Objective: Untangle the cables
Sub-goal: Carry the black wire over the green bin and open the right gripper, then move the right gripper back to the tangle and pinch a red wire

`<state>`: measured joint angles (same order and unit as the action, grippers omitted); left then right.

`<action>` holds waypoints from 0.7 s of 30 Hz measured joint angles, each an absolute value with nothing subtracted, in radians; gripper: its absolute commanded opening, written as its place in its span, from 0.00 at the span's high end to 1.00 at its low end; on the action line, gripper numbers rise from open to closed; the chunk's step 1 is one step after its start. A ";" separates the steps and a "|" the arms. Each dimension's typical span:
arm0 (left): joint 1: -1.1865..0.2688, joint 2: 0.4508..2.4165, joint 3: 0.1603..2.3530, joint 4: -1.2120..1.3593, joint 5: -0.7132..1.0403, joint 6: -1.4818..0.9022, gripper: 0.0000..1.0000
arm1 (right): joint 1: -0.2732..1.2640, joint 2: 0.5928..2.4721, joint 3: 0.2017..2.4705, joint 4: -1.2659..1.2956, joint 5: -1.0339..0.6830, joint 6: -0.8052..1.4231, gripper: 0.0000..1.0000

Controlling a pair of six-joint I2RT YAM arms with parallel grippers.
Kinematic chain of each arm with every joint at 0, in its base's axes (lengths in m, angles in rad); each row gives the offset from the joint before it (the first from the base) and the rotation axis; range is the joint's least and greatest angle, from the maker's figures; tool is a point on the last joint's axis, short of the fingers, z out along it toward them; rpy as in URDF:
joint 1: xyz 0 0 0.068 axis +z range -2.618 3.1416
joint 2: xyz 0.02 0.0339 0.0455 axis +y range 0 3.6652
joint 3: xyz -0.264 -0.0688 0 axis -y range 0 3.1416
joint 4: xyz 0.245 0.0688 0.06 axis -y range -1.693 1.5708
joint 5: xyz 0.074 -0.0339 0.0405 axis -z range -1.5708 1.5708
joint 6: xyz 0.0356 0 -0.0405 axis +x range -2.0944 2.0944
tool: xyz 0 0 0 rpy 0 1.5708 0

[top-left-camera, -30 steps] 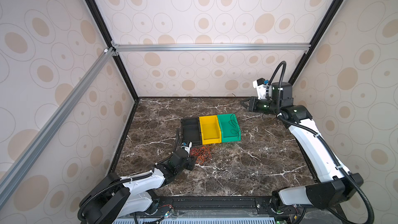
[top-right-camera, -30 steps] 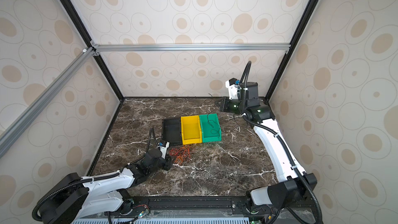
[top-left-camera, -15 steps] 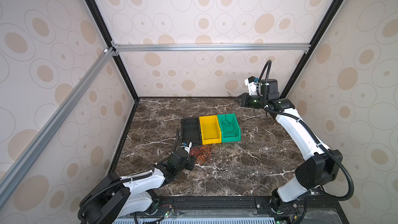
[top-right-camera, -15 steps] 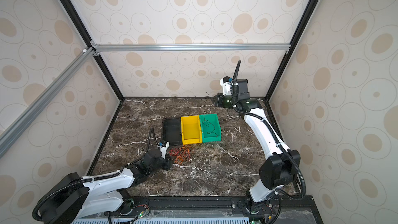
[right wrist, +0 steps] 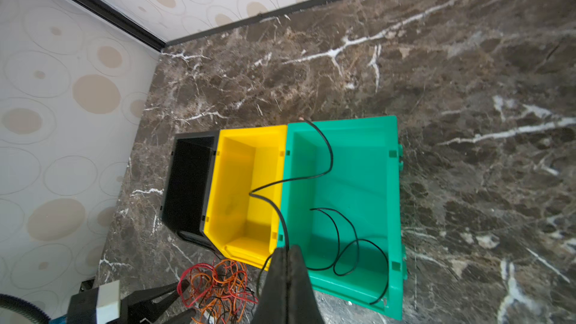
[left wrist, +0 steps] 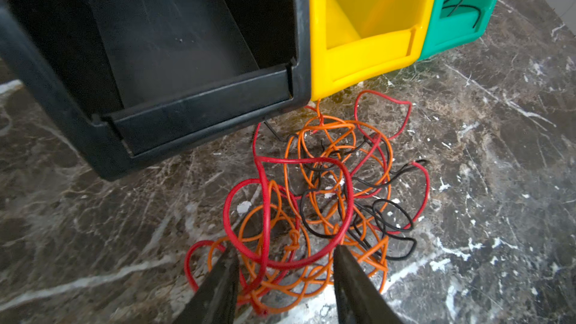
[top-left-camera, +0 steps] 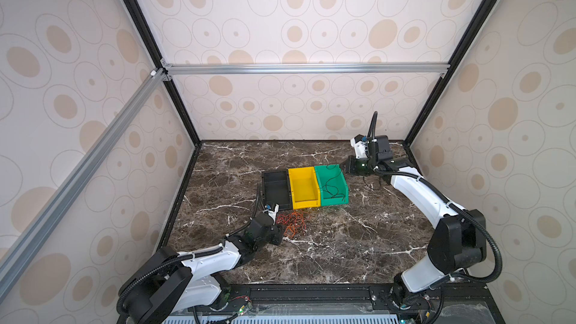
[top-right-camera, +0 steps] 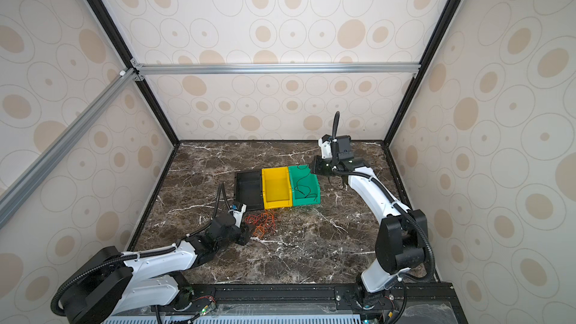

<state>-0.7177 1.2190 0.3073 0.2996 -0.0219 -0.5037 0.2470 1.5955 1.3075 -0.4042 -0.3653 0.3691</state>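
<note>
Left wrist view: tangled orange, red, black cables (left wrist: 324, 201) on marble table (left wrist: 498, 151), before three plastic bins (left wrist: 367, 45).
Left gripper (left wrist: 285, 251): half-open, astride tangle.
Right gripper (right wrist: 286, 248): pinching one thin black cable (right wrist: 327, 163) over green bin (right wrist: 396, 182).

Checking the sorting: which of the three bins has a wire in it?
The green bin, nearest the right tool: a black wire lies inside, while the yellow bin and black bin look empty.

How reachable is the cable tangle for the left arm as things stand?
Probably yes. The left pincer stands open at the tangle, a red loop between its fingers; the black bin sits beyond, not in the way. The right pincer, shut on a black cable, is by the green bin.
</note>
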 measured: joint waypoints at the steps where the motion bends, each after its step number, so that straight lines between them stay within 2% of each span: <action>1: -0.718 1.225 0.310 0.299 -0.020 -0.503 0.51 | 0.249 1.600 1.300 -0.409 -0.356 0.369 1.00; 7: -0.717 1.240 0.319 0.302 -0.011 -0.501 0.51 | 0.279 1.679 1.303 -0.464 -0.256 0.360 1.00; 13: -0.714 1.241 0.319 0.302 -0.006 -0.501 0.51 | 0.351 1.839 1.420 -0.564 -0.164 0.334 0.98; 15: -0.713 1.241 0.319 0.302 -0.006 -0.501 0.51 | 0.369 1.872 1.458 -0.586 -0.136 0.331 0.91; 17: -0.713 1.241 0.319 0.303 -0.006 -0.501 0.51 | 0.377 1.896 1.494 -0.606 -0.113 0.330 0.79; 21: -0.713 1.241 0.319 0.305 -0.005 -0.501 0.51 | 0.380 1.919 1.542 -0.638 -0.079 0.323 0.64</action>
<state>-0.7132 1.2407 0.3191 0.3050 -0.0048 -0.5007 0.3798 1.9190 1.5421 -0.6376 -0.0788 0.3233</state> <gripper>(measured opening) 0.489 0.305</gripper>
